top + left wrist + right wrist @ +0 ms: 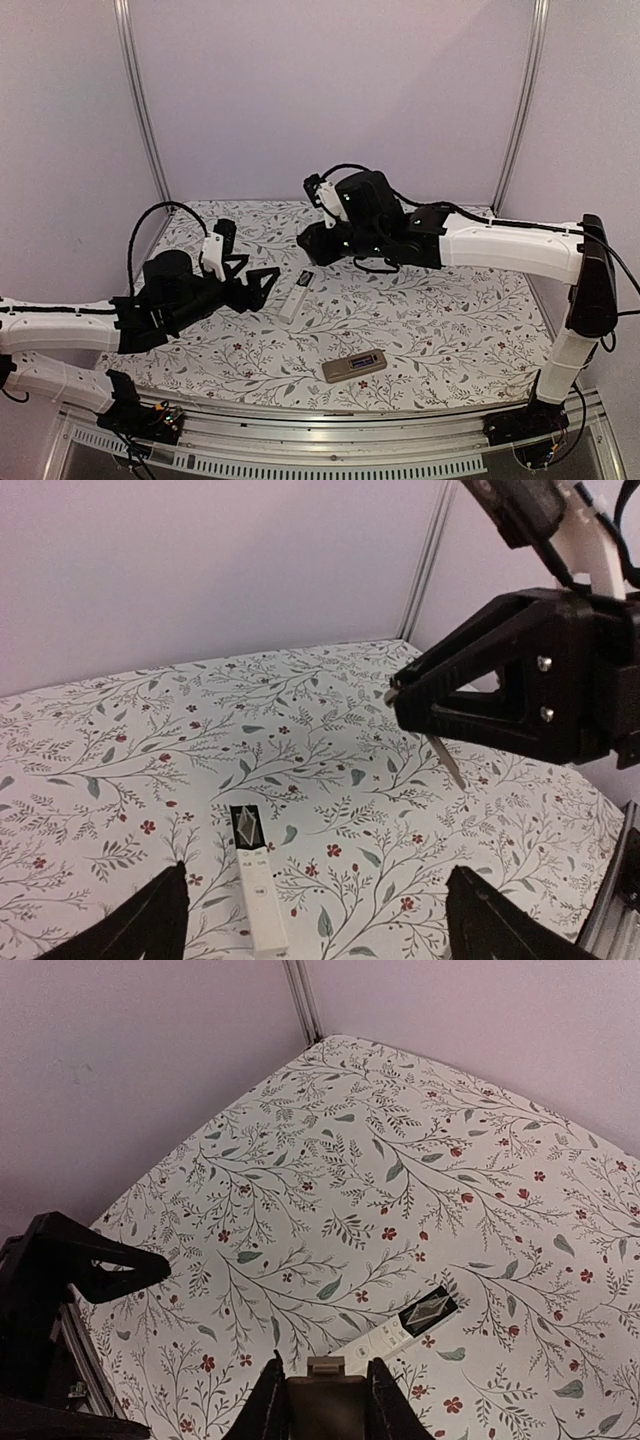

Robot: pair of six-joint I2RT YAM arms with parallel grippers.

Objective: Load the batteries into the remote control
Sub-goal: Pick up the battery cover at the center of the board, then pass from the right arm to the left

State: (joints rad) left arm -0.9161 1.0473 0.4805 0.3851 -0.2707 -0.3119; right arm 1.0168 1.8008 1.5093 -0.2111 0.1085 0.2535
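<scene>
Find left gripper (pixel 256 276) spread wide, empty, white remote (pixel 293 297) just ahead on floral table (pixel 450 320). Find right gripper (pixel 325 1365) pinching flat tan piece (pixel 324 1397) near that remote's far end. Spot tan remote (pixel 353 367) by front edge, well apart from both.

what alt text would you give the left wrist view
A white remote lies on a floral table, seen through the open left pincer. At upper right the right pincer hangs above the table, shut on a thin flat piece.
</scene>
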